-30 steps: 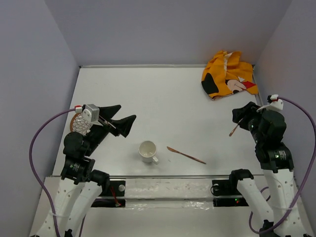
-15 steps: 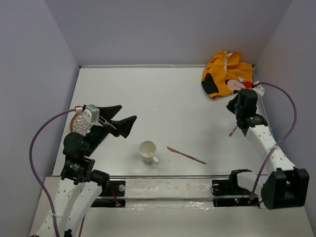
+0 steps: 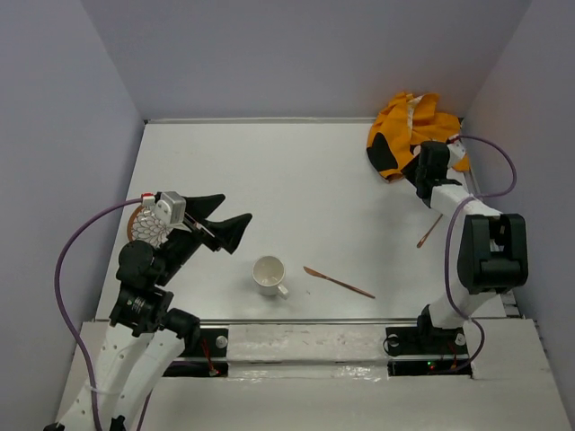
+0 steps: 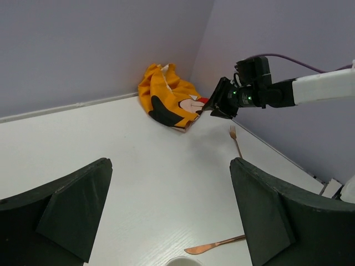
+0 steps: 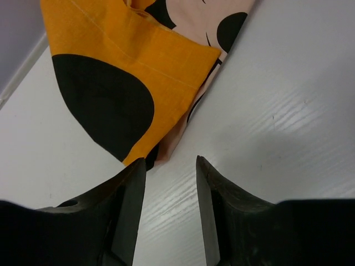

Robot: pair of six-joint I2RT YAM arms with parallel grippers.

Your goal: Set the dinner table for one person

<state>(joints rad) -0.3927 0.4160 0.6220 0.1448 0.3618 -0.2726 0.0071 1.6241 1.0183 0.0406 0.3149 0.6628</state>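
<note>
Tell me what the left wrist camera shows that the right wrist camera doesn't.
Left wrist only: the fork, the knife, and the right pincer seen from outside. Right wrist only: a close look down that pincer's open gap, with nothing in it, just short of a corner of the cloth. Both: the orange cloth and the white dinner table.
</note>
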